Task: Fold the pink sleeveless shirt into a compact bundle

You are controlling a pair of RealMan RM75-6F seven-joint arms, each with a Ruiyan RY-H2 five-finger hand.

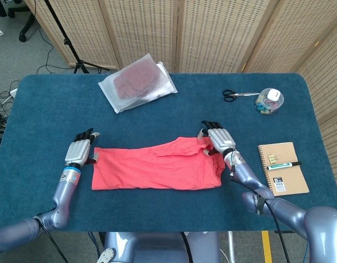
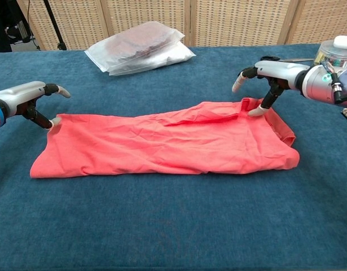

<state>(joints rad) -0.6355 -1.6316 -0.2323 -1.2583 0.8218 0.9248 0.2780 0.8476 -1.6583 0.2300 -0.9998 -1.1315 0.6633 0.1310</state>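
Note:
The pink sleeveless shirt [image 1: 157, 170] [image 2: 162, 144] lies flat on the blue table as a long folded strip running left to right. My left hand [image 1: 79, 149] [image 2: 29, 99] hovers at the strip's far left corner with its fingers spread; one fingertip [image 2: 53, 120] just touches the cloth. At the far right corner my right hand [image 1: 217, 139] [image 2: 269, 76] has its fingers apart too, one tip [image 2: 254, 112] resting on the shirt's edge. Neither hand holds the fabric.
A clear plastic bag [image 1: 136, 82] [image 2: 140, 46] with a dark red garment lies at the back. Scissors [image 1: 234, 95] and a small tub of clips [image 1: 269, 100] sit at the back right. A brown notebook with a pen [image 1: 283, 167] lies right of the shirt.

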